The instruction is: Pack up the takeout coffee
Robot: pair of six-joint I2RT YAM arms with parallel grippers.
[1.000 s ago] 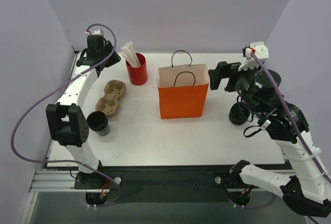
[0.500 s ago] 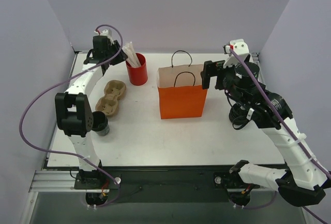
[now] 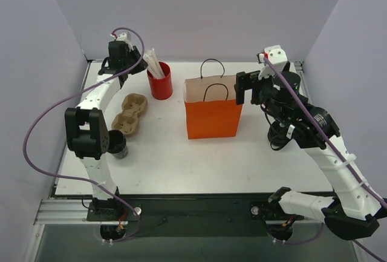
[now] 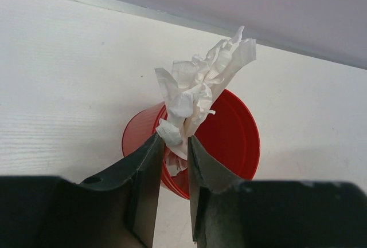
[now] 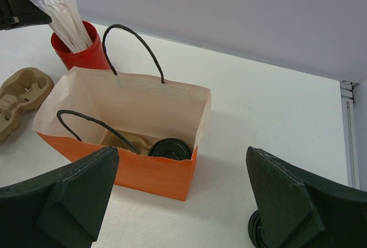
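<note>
- Top external view, nearest the arm bases: a small dark paper cup with a black lid (image 3: 117,146) stands at the left of the white surface (image 3: 199,165), partly hidden by the left arm's elbow. A second dark cup (image 3: 276,137) like it stands well apart at the right, half hidden behind the right arm. Both are outside the bag.
- Further back, a tan moulded-pulp cup carrier (image 3: 129,114) lies left of centre with its wells empty. An orange paper bag with black cord handles (image 3: 213,120) stands upright and open at mid-surface.
- The right gripper (image 5: 180,162) hovers over the bag's right end, jaws spread wide and holding nothing.
- The right wrist view looks down into the bag. A round black lid (image 5: 170,148) sits on its floor beside a tan piece (image 5: 123,140). This may be a cup already packed, but its body is hidden.
- Farthest back, a red plastic cup (image 4: 229,139) of white paper-wrapped sticks (image 4: 195,82) stands near the rear edge.
- The left gripper (image 4: 173,139) is at this cup, jaws narrowly apart on either side of the wrapper ends. I cannot tell whether they pinch them.
- My judgement is that the packing is partway at most. The two cups on the surface have yet to go into the bag, and the carrier lies unused.
- The surface is matt white, with a metal rail (image 3: 66,210) along its near edge. Plain pale lilac walls (image 3: 199,14) close it in at the back and both sides.
</note>
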